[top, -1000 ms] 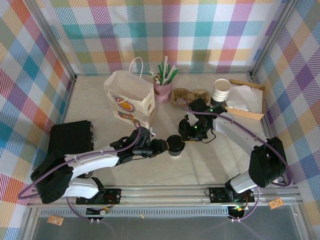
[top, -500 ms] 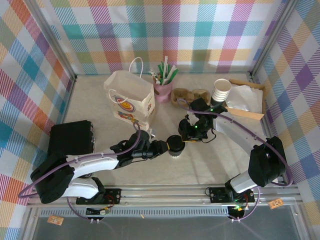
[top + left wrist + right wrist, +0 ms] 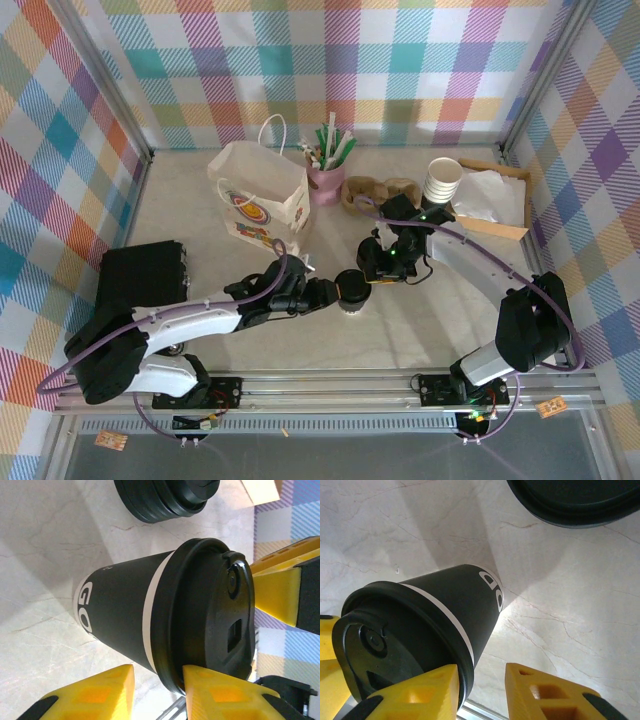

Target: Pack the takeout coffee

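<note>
The takeout coffee [image 3: 350,289], a dark-sleeved cup with a white band and a round black lid, stands upright on the table between the two arms. My left gripper [image 3: 328,293] meets it from the left. In the left wrist view its jaws [image 3: 157,672] are open across the lid's rim; one finger touches the lid top of the cup [image 3: 125,615] and the other stands clear of the wall. My right gripper [image 3: 372,270] comes in from the far right. In the right wrist view it [image 3: 481,669] is open, one finger against the lid's edge of the cup [image 3: 455,600], the other over bare table.
A paper bag [image 3: 262,200] stands behind the cup, beside a pink cup of straws [image 3: 326,178]. A cardboard carrier [image 3: 380,190], a stack of white cups [image 3: 442,180] and a tray of napkins [image 3: 490,200] sit at the back right. A black lid stack [image 3: 165,497] lies just beyond the cup. A black box [image 3: 145,275] is at the left.
My right gripper's jaws have spread a little and its wrist has shifted slightly. The left arm has edged forward. The cup stays in place.
</note>
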Robot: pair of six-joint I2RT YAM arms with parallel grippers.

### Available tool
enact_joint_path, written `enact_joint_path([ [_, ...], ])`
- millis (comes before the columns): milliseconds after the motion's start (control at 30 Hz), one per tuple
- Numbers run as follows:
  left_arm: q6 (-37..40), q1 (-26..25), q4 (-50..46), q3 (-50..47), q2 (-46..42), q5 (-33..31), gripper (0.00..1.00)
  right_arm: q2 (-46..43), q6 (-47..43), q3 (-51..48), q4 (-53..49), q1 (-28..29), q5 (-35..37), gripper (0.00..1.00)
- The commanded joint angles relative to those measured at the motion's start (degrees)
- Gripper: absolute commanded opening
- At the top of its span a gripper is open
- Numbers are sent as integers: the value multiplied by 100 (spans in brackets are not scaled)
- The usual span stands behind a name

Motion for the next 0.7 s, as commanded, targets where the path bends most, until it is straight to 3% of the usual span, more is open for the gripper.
enact_joint_path([
  [0,706,-123,-1272,439,130,-72,32,16,-61,363,-193,70,-127,32],
  [667,789,-124,-1361,999,188,42,34,-364,-399,795,-524,72,-145,37],
])
